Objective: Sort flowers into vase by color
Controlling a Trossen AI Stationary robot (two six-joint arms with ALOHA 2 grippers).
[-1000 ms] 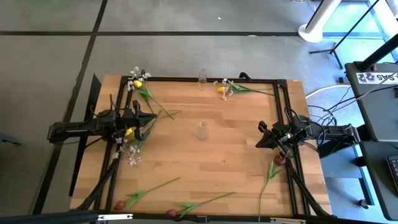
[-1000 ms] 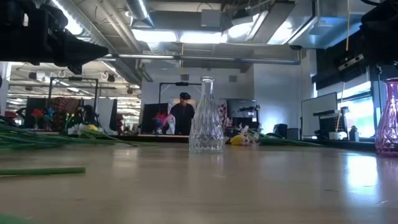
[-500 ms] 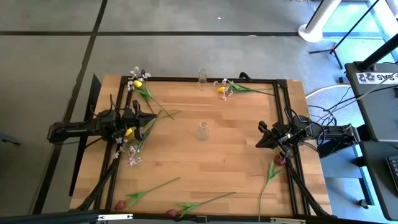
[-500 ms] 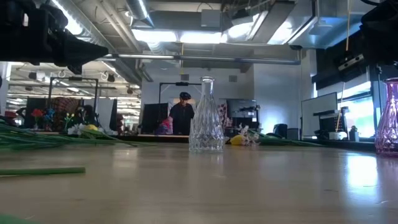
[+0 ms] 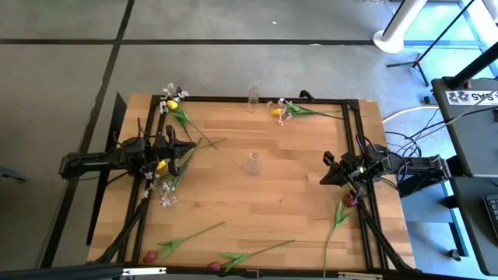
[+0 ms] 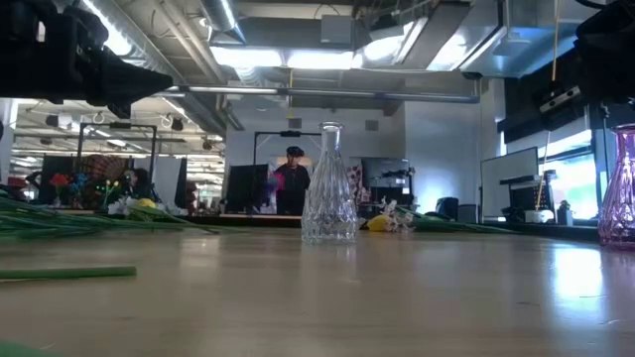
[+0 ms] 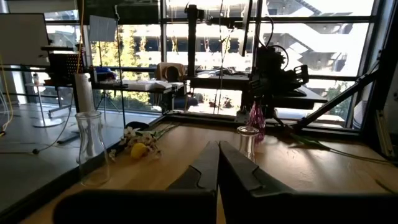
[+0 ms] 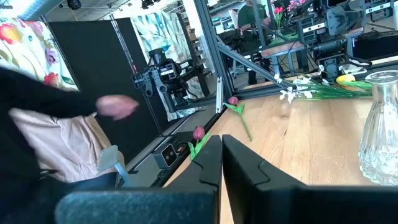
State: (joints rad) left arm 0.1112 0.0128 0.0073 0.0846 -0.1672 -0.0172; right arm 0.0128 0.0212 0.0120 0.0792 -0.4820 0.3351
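My left gripper (image 5: 189,148) hovers shut over the table's left side, its arm above a yellow tulip (image 5: 161,165) and a spray of white-pink blossoms (image 5: 164,196). My right gripper (image 5: 324,173) hovers shut at the right side. A clear vase (image 5: 253,164) stands between them at the table's middle. More flowers lie flat on the table: a yellow tulip with blossoms at the far left (image 5: 172,101), another at the far edge (image 5: 278,112), and dark red tulips along the near edge (image 5: 148,257) (image 5: 214,267). In the wrist views the fingers of each gripper (image 7: 217,152) (image 8: 221,149) are together and hold nothing.
A second clear vase (image 5: 253,95) stands at the far edge and a pink vase (image 6: 620,188) near the right arm, with a green stem (image 5: 334,229) beside it. A black frame (image 5: 233,99) rims the table. A person's hand (image 8: 116,107) shows beyond the near edge.
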